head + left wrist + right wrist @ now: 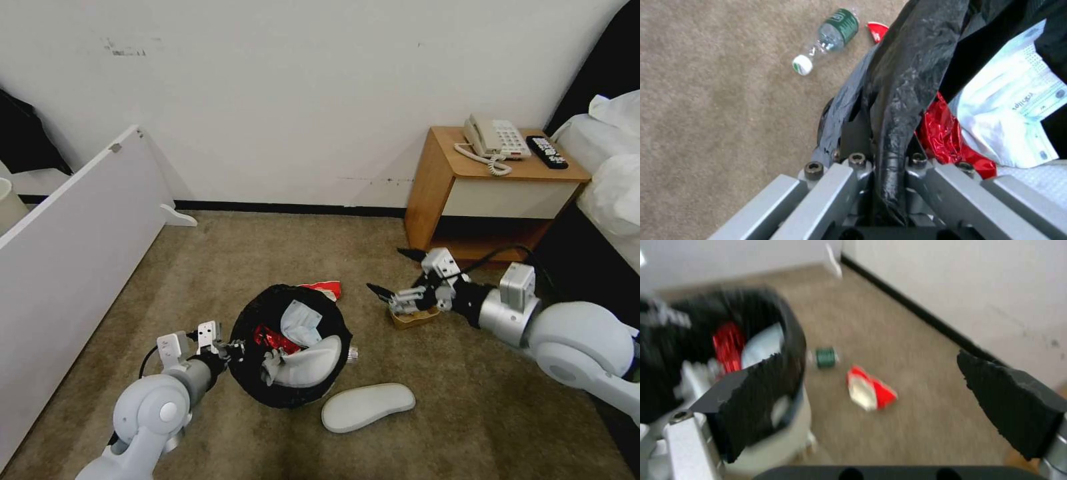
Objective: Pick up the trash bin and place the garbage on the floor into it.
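1. Clamped on the rim of the trash bin (291, 347), my left gripper (882, 160) has its jaws together over the black bag folded across that edge, one finger inside and one outside.
2. My right gripper (393, 297) has its jaws wide apart, holding nothing, high over the floor (467, 400) in front of the nightstand (493, 193) and well above a small brown paper bag (415, 319).
3. My left arm holds the bin tilted, its mouth facing up toward my head camera, near the middle of the carpet.
4. Inside the bin lie a white slipper (310, 363), a red crumpled wrapper (951, 146) and a pale printed packet (1018, 113).
5. A second white slipper (368, 407) lies flat on the carpet just beside the bin, on the side nearer me.
6. A red-and-white wrapper (869, 391) lies on the carpet just past the bin's far rim, toward the wall.
7. A small clear bottle (829, 36) with a green label and white cap lies on its side close to that wrapper, beside the bin.
8. On top of the nightstand sit a phone (497, 140) and a remote (547, 152).
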